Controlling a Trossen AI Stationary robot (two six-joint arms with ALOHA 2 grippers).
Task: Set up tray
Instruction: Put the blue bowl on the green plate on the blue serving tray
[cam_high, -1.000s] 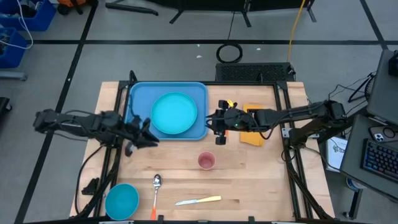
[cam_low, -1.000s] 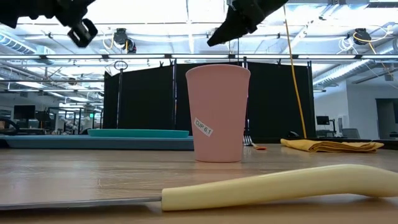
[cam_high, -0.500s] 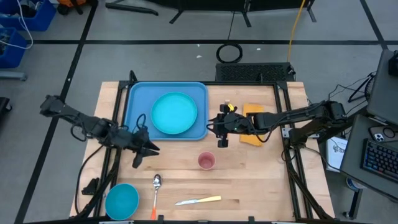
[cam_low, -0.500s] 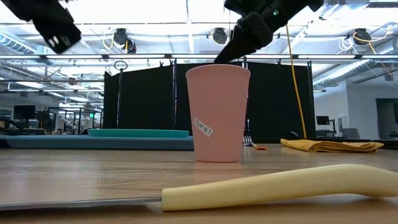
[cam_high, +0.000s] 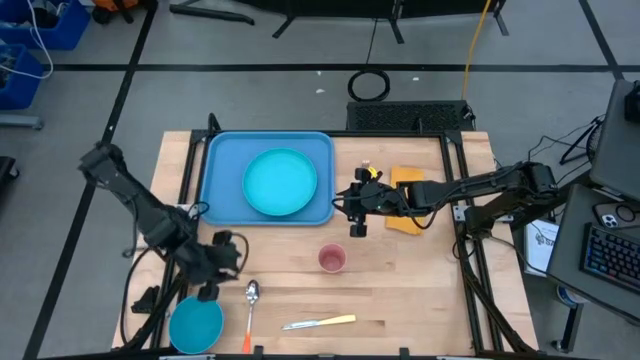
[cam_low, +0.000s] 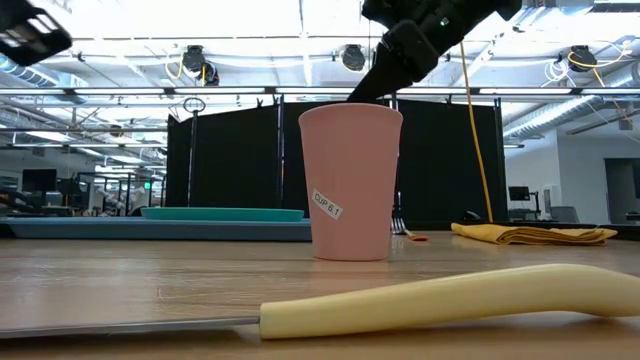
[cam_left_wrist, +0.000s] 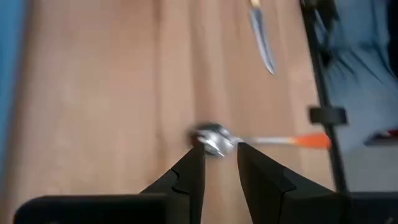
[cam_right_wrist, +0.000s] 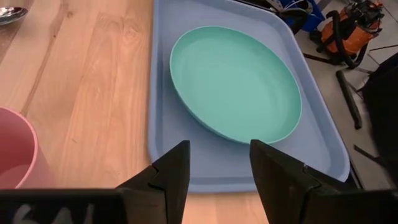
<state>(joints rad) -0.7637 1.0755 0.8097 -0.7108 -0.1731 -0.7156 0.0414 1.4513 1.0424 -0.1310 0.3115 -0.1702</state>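
The light-blue tray (cam_high: 218, 165) lies at the table's far left, with a round teal plate (cam_high: 280, 182) resting in it. My left gripper (cam_high: 232, 258) hovers near the table's left front, tipped downward. Its fingers (cam_left_wrist: 193, 171) are a narrow gap apart with nothing between them. They point at the bowl of a spoon (cam_left_wrist: 211, 138) with an orange handle that lies flat on the wood. My right gripper (cam_right_wrist: 217, 149) hangs open above the table between the tray's right edge (cam_right_wrist: 155, 124) and a pink cup (cam_high: 332, 259), facing the tray.
A teal bowl (cam_high: 195, 323) stands at the near left corner. A knife with a pale yellow handle (cam_high: 320, 322) lies near the front edge. A folded yellow napkin (cam_high: 408, 200) lies under the right arm. Bare wood stretches across the table's near right.
My left gripper has swung from beside the tray's near left edge toward the table's near edge. It has tipped from nearly level to pointing down over the spoon. My right gripper has sunk a little above the cup's far side.
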